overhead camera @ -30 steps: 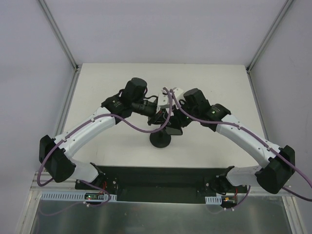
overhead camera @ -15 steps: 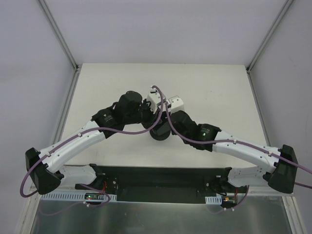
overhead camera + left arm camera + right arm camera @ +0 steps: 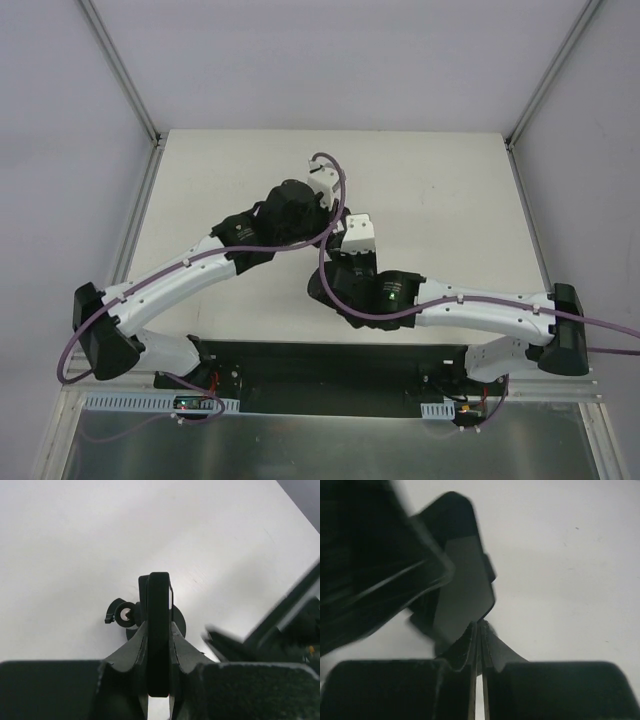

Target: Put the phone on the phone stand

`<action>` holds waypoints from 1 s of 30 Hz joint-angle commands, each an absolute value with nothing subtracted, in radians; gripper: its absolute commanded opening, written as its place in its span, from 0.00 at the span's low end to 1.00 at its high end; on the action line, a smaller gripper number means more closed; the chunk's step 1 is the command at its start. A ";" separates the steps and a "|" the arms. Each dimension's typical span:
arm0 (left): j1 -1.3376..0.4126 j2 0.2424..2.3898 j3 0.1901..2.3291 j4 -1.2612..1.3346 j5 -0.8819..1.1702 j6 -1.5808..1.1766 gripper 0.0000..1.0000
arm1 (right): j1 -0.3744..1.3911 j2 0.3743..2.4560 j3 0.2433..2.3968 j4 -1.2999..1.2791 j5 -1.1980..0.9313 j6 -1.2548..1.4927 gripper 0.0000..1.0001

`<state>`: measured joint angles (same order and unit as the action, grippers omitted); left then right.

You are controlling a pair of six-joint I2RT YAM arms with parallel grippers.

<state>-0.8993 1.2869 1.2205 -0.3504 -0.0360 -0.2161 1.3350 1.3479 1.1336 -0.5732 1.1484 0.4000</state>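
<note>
Top: both arms converge over mid-bench (image 3: pixel 450 180). Left wrist: left gripper (image 3: pixel 159 630) clamped on the phone (image 3: pixel 159 595), held edge-on, with the phone stand (image 3: pixel 124 614) just behind it. Right wrist: right gripper (image 3: pixel 479 626) clenched on nothing, tips right by the phone's lower edge.

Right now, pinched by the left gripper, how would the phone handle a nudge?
Probably stiff: the phone stands straight, edge-on, in the left gripper. Likely slippery: its face looks smooth, so it could pivot in that narrow pinch.

Phone stand (image 3: pixel 119 611) on white table (image 3: pixel 430 180)
</note>
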 commanded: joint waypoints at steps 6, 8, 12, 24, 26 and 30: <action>-0.864 1.384 1.204 -0.288 -0.315 -0.152 0.00 | 1.419 1.329 1.279 -0.669 1.243 0.666 0.00; -0.862 1.364 1.189 -0.279 -0.244 -0.146 0.00 | 1.407 1.298 1.217 -0.577 1.157 0.473 0.03; -0.862 1.322 1.154 -0.278 -0.053 -0.112 0.00 | 1.391 1.143 1.085 -0.404 0.945 0.190 0.62; -0.805 1.190 1.174 -0.316 0.303 -0.029 0.00 | 1.159 0.709 0.853 -0.387 0.332 -0.095 1.00; -0.805 1.178 1.167 -0.321 0.376 0.032 0.00 | 1.105 0.706 0.851 -0.377 0.227 -0.103 0.99; -0.801 1.196 1.209 -0.394 0.420 0.101 0.00 | 0.959 0.765 0.876 -0.379 0.059 -0.112 1.00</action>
